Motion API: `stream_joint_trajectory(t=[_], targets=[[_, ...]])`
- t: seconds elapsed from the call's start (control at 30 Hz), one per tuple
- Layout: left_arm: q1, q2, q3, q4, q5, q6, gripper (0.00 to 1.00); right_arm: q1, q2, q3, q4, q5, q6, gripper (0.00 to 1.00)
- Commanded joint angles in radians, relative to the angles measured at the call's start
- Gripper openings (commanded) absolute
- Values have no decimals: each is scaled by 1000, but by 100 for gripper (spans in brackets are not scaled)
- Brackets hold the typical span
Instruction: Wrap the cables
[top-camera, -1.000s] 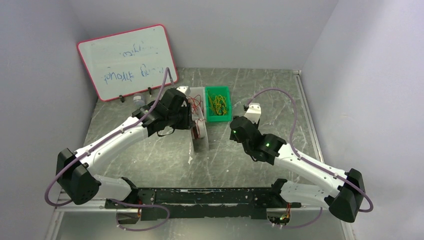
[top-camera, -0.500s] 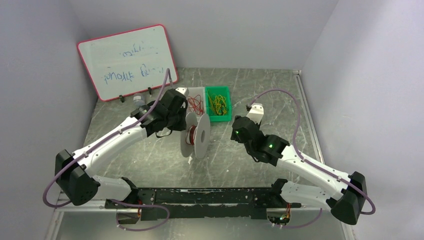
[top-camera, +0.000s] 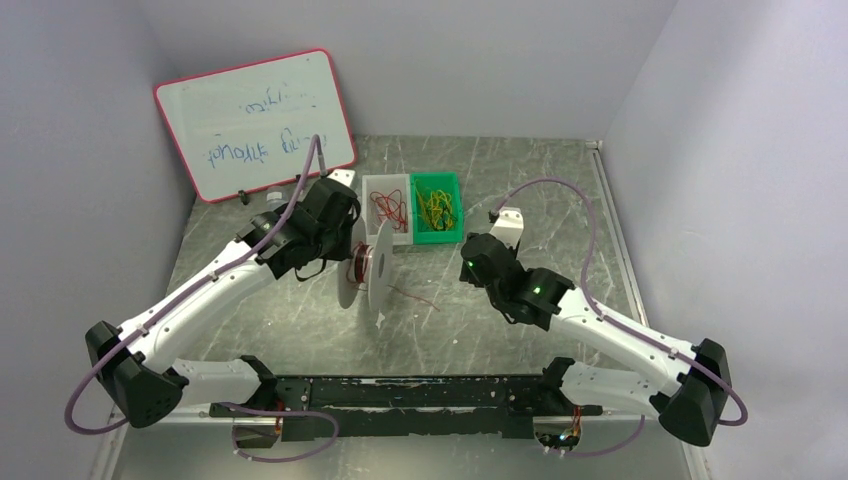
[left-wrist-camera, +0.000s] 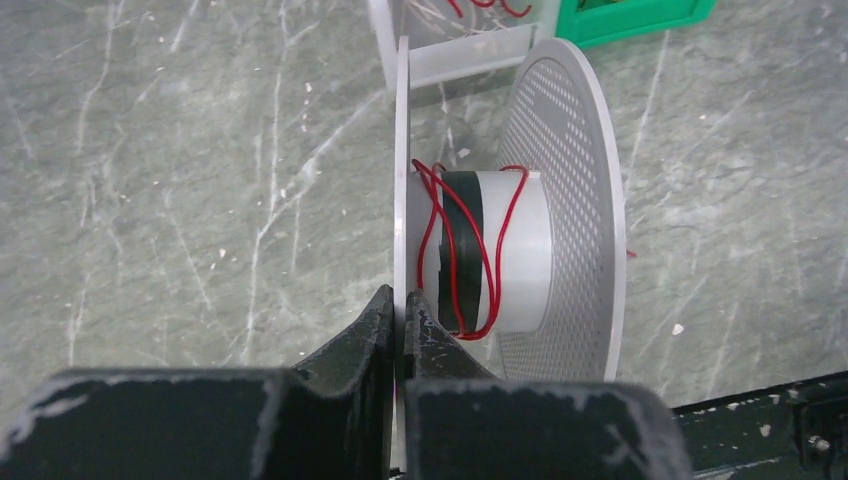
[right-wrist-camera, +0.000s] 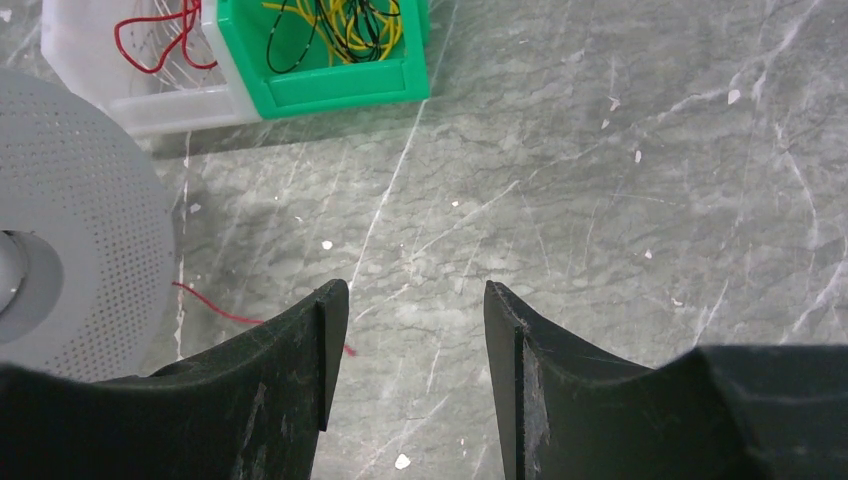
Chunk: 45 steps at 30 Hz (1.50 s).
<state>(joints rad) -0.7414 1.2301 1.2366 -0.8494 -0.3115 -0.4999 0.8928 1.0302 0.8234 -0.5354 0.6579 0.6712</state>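
A white spool (top-camera: 365, 272) stands on edge in the middle of the table. My left gripper (left-wrist-camera: 402, 300) is shut on its solid flange (left-wrist-camera: 401, 150), one finger on each face. A thin red cable (left-wrist-camera: 438, 250) loops loosely around the hub over a black band, in front of the perforated flange (left-wrist-camera: 565, 200). Its loose red tail (top-camera: 415, 296) trails on the table to the spool's right, and the tail (right-wrist-camera: 215, 308) also shows beside my right gripper (right-wrist-camera: 415, 300). That gripper hovers open above bare table, holding nothing. More red cables (top-camera: 386, 205) and yellow cables (top-camera: 437, 207) lie in bins.
A clear bin (right-wrist-camera: 150, 95) and a green bin (right-wrist-camera: 335, 85) stand side by side behind the spool. A whiteboard (top-camera: 255, 125) leans against the back left wall. A black rail (top-camera: 420, 395) runs along the near edge between the arm bases.
My left gripper has closed on the spool's flange and drawn the spool leftward away from the bins. The red tail now trails on the table. The right arm has barely moved.
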Motion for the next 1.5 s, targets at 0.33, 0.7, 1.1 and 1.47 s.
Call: stream_joint_trajectory(t=[0.33, 0.7, 1.1, 1.47], targets=[[-1, 6, -16, 8, -140, 31, 7, -7, 26, -6, 27, -3, 0, 56], [7, 40, -61, 59, -100, 37, 7, -8, 37, -15, 41, 3, -8, 56], [21, 74, -84, 92, -94, 35, 32, -8, 42, -17, 42, 3, -6, 57], [23, 51, -76, 71, -136, 35, 57, -9, 73, -3, 59, -21, -8, 60]])
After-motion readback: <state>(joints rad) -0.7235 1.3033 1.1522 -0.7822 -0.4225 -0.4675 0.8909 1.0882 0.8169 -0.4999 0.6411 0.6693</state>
